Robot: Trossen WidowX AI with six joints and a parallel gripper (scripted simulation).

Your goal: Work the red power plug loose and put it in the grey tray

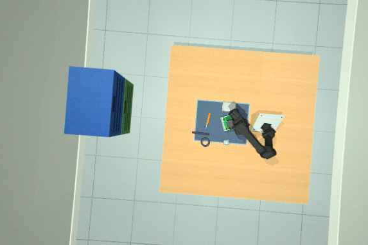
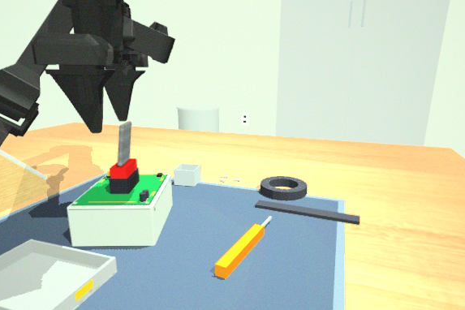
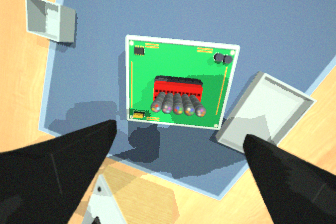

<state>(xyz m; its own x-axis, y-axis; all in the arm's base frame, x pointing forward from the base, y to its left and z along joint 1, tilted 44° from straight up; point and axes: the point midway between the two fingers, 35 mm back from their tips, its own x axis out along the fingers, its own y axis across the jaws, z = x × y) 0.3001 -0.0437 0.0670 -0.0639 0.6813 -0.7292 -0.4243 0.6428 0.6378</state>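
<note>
Two fingers of your gripper [image 2: 109, 127] [image 3: 180, 131] stand wide apart, pointing down, with nothing between them. You have the red plug [image 2: 123, 169] [image 3: 178, 90] below the gripper, seated in the black socket [image 2: 122, 185] [image 3: 179, 80] on the green circuit board [image 2: 100, 196] [image 3: 140, 72] [image 1: 225, 120]. Grey cables [image 2: 124, 144] [image 3: 178, 104] rise from the plug, their upper ends close beneath your fingertips in the exterior view; the wrist view shows five of them in a row.

Under the board, you can see a white box [image 2: 112, 226] [image 3: 128, 80] standing on the blue mat [image 1: 209, 109] [image 2: 187, 251] [image 3: 100, 45], which lies on the table [image 1: 238, 179] [image 2: 411, 251] [image 3: 15, 100]. Lower than your gripper and off to one side, near the box, is the grey tray [image 1: 226, 106] [image 2: 102, 271] [image 3: 291, 119]; the plug is outside it.

Well apart from your gripper, the orange-handled tool [image 1: 208, 119] [image 2: 240, 251] lies on the mat. Farther from the gripper than that tool, you'll find a dark flat bar [image 1: 200, 133] [image 2: 307, 212] and a dark ring [image 1: 201, 143] [image 2: 271, 191] near each other. A small pale open box [image 1: 226, 142] [image 2: 187, 177] [image 3: 66, 24] sits at the mat's edge, beyond the circuit board from the tray.
</note>
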